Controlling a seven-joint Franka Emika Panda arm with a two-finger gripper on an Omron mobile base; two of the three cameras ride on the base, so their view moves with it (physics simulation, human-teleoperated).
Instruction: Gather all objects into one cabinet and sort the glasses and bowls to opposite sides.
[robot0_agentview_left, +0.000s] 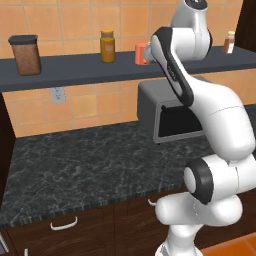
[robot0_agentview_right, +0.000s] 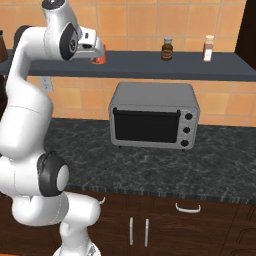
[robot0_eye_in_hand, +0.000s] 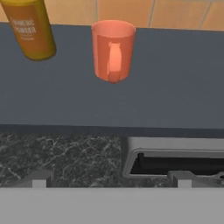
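Observation:
An orange-red cup (robot0_eye_in_hand: 113, 50), one of the glasses, stands upright on the dark grey wall shelf (robot0_eye_in_hand: 175, 87). It also peeks out behind my arm in the left base view (robot0_agentview_left: 140, 53) and under my hand in the right base view (robot0_agentview_right: 99, 60). My gripper (robot0_eye_in_hand: 109, 179) hovers in front of the shelf, a short way back from the cup and roughly level with it, open, with nothing between its fingertips (robot0_eye_in_hand: 38, 178). In the right base view the gripper (robot0_agentview_right: 96, 51) sits just before the cup. The bowls are out of view. A dark brown cabinet side (robot0_agentview_right: 248, 30) ends the shelf on the right.
A yellow-brown spice jar (robot0_eye_in_hand: 33, 28) stands close left of the cup. A brown canister (robot0_agentview_left: 25, 55) is farther left. Two small bottles (robot0_agentview_right: 167, 49) (robot0_agentview_right: 208, 48) stand to the right. A grey toaster oven (robot0_agentview_right: 152, 115) sits on the dark marble counter (robot0_agentview_left: 75, 165) below the shelf.

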